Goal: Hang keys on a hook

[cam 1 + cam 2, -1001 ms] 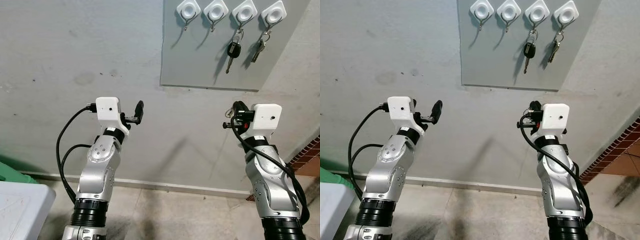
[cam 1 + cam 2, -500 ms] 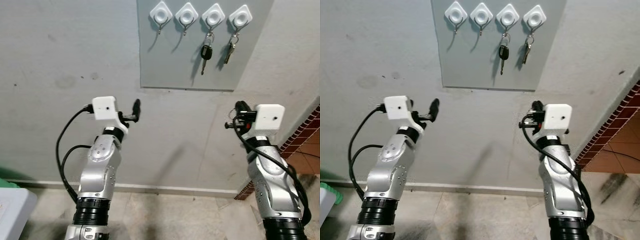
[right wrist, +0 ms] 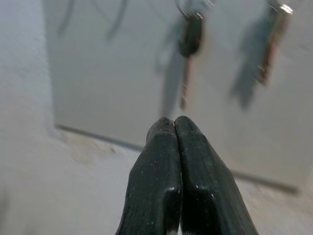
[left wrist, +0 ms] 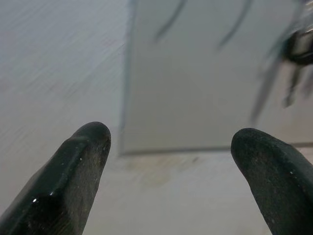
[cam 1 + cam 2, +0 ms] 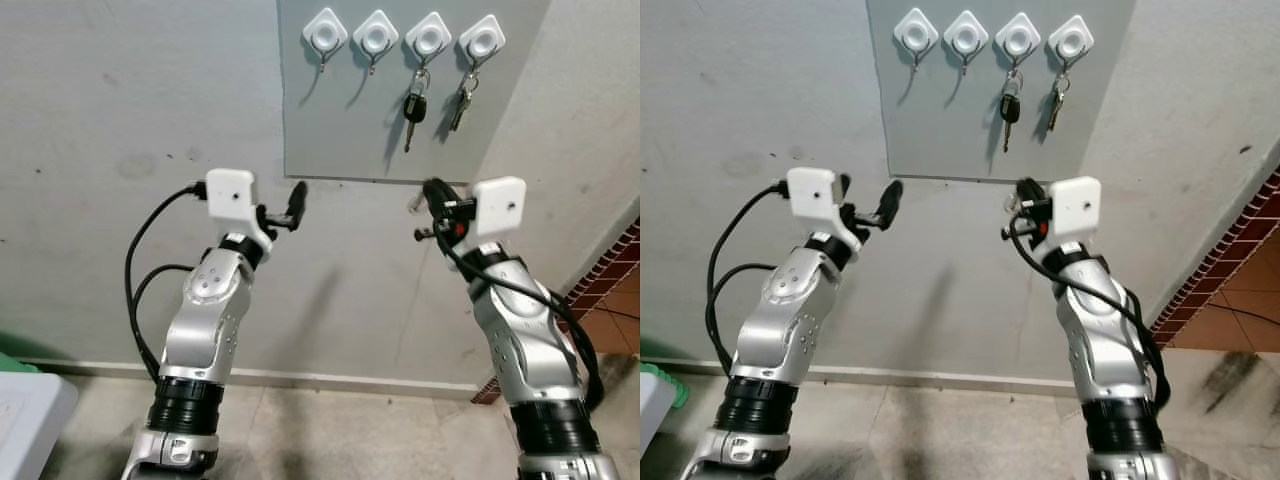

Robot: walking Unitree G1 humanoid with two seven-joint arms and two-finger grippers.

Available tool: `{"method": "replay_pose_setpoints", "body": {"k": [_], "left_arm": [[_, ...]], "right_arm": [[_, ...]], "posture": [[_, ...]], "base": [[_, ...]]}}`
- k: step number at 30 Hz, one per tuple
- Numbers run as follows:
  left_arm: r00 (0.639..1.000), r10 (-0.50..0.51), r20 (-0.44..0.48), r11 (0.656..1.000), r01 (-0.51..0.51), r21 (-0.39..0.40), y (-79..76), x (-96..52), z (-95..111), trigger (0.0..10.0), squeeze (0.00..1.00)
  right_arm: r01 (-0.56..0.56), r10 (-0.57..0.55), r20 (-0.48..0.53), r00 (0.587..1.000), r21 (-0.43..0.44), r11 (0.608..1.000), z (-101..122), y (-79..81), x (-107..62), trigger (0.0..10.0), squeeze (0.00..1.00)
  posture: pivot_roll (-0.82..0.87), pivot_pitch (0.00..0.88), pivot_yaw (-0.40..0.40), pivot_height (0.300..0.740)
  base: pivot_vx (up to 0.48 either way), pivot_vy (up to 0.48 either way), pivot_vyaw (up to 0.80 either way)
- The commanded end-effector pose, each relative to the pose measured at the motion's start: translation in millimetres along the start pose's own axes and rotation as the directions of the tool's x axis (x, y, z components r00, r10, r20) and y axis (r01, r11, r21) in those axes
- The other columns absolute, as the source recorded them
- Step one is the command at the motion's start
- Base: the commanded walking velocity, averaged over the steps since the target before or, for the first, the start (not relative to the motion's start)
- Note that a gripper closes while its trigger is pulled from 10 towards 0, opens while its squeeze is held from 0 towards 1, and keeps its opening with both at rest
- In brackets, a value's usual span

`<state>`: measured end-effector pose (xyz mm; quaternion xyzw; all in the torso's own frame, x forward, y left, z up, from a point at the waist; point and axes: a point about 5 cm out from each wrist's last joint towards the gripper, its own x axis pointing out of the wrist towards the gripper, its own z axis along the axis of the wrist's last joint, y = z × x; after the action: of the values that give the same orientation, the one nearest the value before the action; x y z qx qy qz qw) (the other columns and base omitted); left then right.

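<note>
Fingers (image 4: 73,176) of my left gripper (image 4: 171,171) stood wide apart with nothing between them, while the two black fingers (image 3: 195,171) of my right gripper (image 3: 175,125) were pressed tight together, holding a key ring. Both silver arms were raised toward the grey wall (image 5: 120,110) on the far side. My left gripper (image 5: 296,199) pointed forward at the wall, just under the bottom left corner of the grey panel (image 5: 340,130); my right gripper (image 5: 434,190) sat just under the panel's bottom edge, further right, its tips pointing forward at the wall.

On the panel I saw four white diamond-shaped hooks in a row near the top. The far-left hook (image 5: 325,32) and the second hook (image 5: 375,35) carried nothing. A black-headed car key (image 5: 413,108) hung from the third hook (image 5: 428,36), and a bunch of metal keys (image 5: 463,97) hung from the fourth hook (image 5: 481,38) at the right end. Both sets of keys were well apart from my grippers, above them on the wall.

From the right wrist the car key (image 3: 190,44) and the metal keys (image 3: 271,41) showed blurred beyond the closed tips. A strip of red brick (image 5: 615,300) edged the wall low on the right, and a pale bin corner (image 5: 30,415) sat low on the left by the floor (image 5: 330,430).
</note>
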<state>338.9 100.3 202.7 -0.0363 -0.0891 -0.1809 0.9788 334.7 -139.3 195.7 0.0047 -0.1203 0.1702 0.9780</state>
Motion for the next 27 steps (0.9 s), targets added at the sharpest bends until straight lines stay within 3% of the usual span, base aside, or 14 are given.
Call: {"method": "replay_pose_setpoints", "body": {"k": [1, 11, 27], "left_arm": [[0.998, -0.062, 0.019, 0.997, 0.061, 0.048, -7.4, 7.9, 10.8, 10.0, 0.0], [0.983, -0.173, 0.066, 0.982, 0.167, 0.084, -20.0, 17.5, 32.5, 10.0, 0.0], [0.977, -0.199, 0.076, 0.978, 0.192, 0.083, -23.0, 19.6, 37.8, 10.0, 0.0]], "right_arm": [[-0.043, 0.043, 0.05, 0.998, 0.005, 0.999, 11.9, 3.7, 11.9, 10.0, 0.0], [-0.13, 0.127, 0.134, 0.983, 0.011, 0.991, 37.3, 7.6, 40.8, 10.0, 0.0], [-0.14, 0.132, 0.233, 0.964, 0.02, 0.99, 64.0, 0.0, 68.9, 10.0, 0.0]], "posture": [[-0.01, 0.05, -0.034, 0.74], [0.0, 0.079, -0.048, 0.74], [0.0, 0.086, -0.044, 0.74]], "base": [[0.0, 0.0, 0.0], [0.0, 0.0, 0.0], [0.0, 0.0, 0.0]]}}
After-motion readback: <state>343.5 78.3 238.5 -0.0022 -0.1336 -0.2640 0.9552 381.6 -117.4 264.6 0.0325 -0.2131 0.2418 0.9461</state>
